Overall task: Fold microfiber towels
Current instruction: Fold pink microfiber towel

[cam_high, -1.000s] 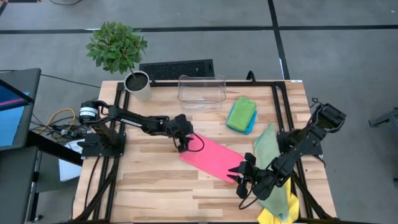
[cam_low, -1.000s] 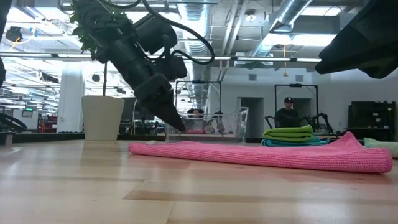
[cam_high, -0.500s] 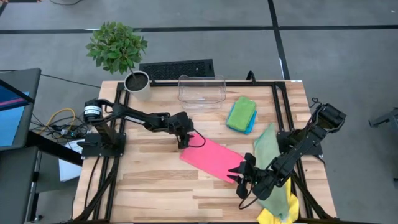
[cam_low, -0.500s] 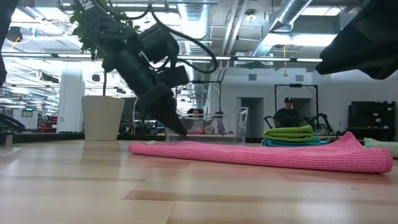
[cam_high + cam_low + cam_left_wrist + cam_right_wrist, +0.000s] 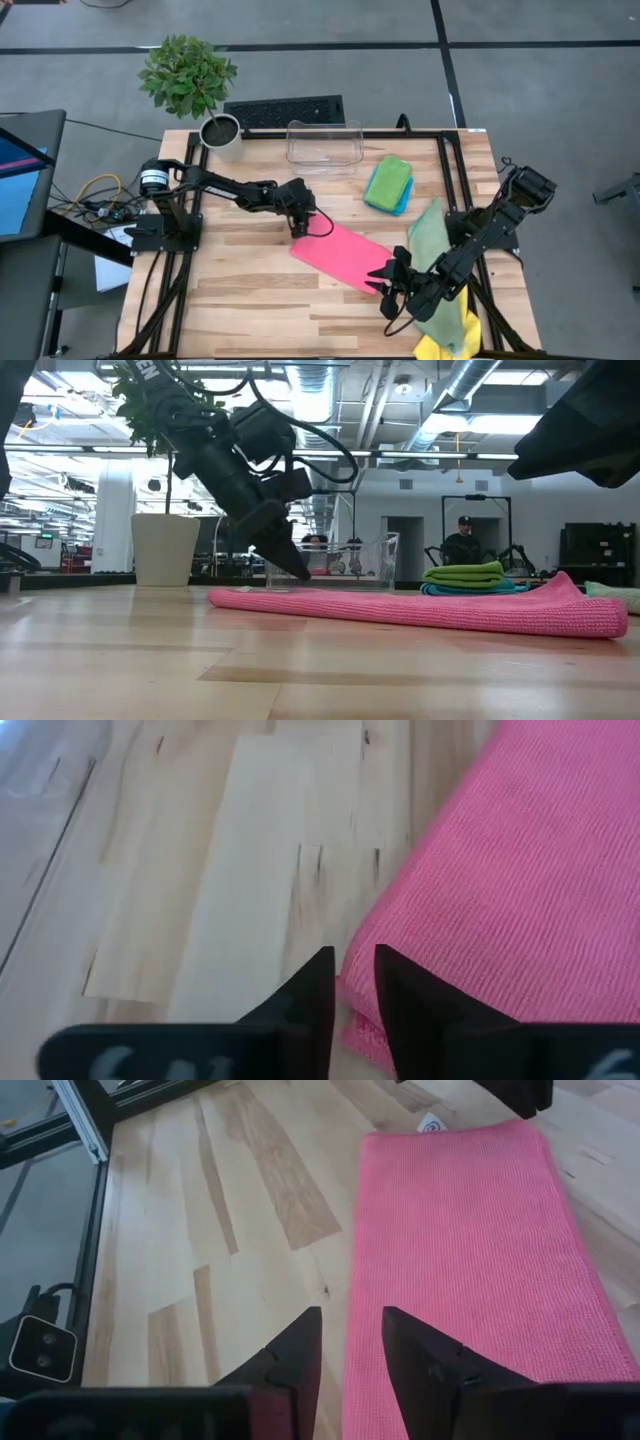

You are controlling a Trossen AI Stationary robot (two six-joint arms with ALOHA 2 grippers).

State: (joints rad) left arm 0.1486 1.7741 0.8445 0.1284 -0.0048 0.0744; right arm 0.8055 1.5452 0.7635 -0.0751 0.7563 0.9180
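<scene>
A: The room beyond is an open workshop with pipes under the ceiling, and a person stands far back in the low view. In front of it is the wooden table, carrying a potted plant and a clear plastic bin along its far edge.

B: Why is the pink towel out in the middle?

A: It looks like the one being worked. It lies folded into a long strip, slanting across the table between the two arms, so each arm can reach one end.

B: And the other towels?

A: The green towel sits folded on top of the blue towel near the bin, which reads as a finished pile. The sage towel and the yellow towel lie loose under the right arm, probably waiting their turn.

B: What is the left gripper doing?

A: It is down at the strip's corner nearest the plant. Its fingers stand only a narrow gap apart, right at the edge of the cloth. Whether they actually pinch the fabric cannot be told.

B: And the right gripper?

A: It is at the opposite end, fingers partly apart over the hem. It seems to hold nothing, likely waiting to take that end.
</scene>
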